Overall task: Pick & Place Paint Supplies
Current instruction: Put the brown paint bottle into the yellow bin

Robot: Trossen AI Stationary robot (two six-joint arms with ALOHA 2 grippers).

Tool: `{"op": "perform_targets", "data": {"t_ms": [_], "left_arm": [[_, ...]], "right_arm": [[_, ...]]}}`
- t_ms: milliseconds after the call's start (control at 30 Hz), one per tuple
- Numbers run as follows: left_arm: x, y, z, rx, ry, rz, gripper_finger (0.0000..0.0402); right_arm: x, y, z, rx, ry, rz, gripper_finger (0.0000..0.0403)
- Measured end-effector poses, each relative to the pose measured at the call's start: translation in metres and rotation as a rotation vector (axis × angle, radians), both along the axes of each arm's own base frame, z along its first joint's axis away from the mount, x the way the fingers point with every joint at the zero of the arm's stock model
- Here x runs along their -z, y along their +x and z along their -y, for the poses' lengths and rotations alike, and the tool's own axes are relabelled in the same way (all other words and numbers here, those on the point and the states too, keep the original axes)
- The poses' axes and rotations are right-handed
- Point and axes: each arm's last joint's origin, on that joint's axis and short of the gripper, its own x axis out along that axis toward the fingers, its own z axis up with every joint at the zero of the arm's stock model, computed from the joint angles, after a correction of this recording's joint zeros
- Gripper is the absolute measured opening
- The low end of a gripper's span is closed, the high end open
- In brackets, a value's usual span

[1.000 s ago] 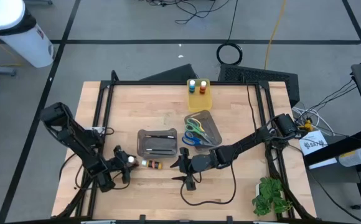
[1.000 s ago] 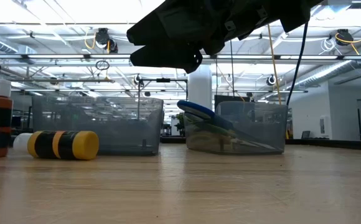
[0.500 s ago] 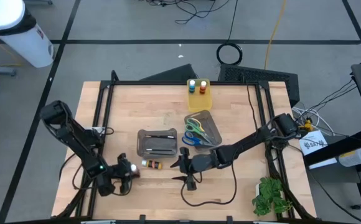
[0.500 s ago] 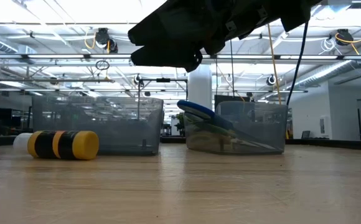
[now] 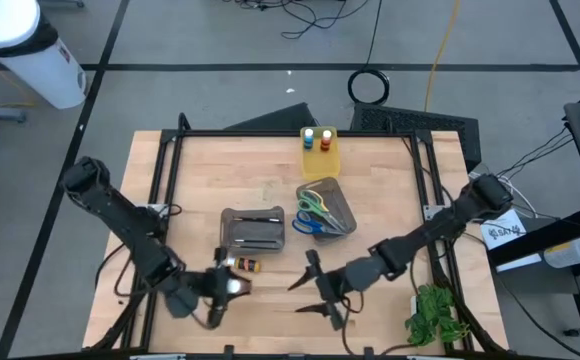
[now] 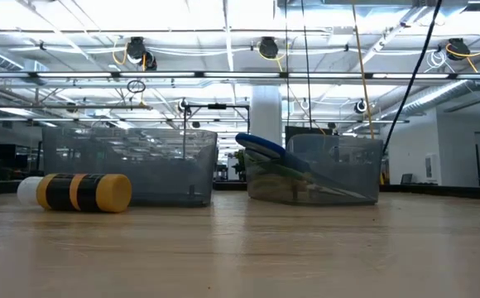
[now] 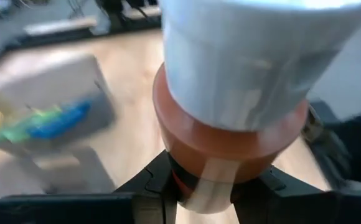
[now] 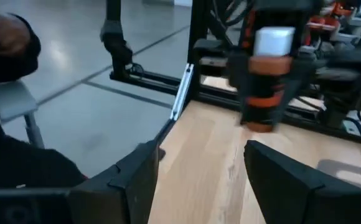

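Near edge: left gripper (image 5: 222,290) pinching white-capped orange pot (image 7: 243,118), lifted; right gripper (image 5: 322,296) spread, empty. Likely light, rigid, slick; best gripped around body. Farther: striped pot (image 5: 245,264) lying beside grey bin (image 5: 253,230), scissors (image 5: 315,212).

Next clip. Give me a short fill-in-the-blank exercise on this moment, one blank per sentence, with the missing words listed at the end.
1. The left gripper is closed on a small pot with a ____ cap.
2. The right gripper holds nothing, and its fingers stand ____.
3. The scissors lie in a ____ bin.
4. The black-and-yellow banded pot rests on the table on its ____.

Missing words: white; open; grey; side
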Motion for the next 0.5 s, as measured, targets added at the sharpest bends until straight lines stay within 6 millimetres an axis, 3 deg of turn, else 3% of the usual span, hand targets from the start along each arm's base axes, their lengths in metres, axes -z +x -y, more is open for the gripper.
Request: {"op": "perform_targets", "data": {"t_ms": [167,300,500], "left_arm": [[-0.009,0.03,-0.027,-0.028,0.026,0.021,0.0116],[0.004,0.051,-0.042,-0.046,0.023,-0.034,0.0117],[0.025,0.071,-0.047,0.013,0.011,-0.09,0.0118]], "right_arm": [[-0.004,-0.009,-0.008,0.128,-0.024,0.006,0.0221],[-0.003,-0.008,-0.006,0.233,-0.042,0.021,0.0221],[0.012,0.012,0.002,0.287,0.009,0.057,0.0221]]}}
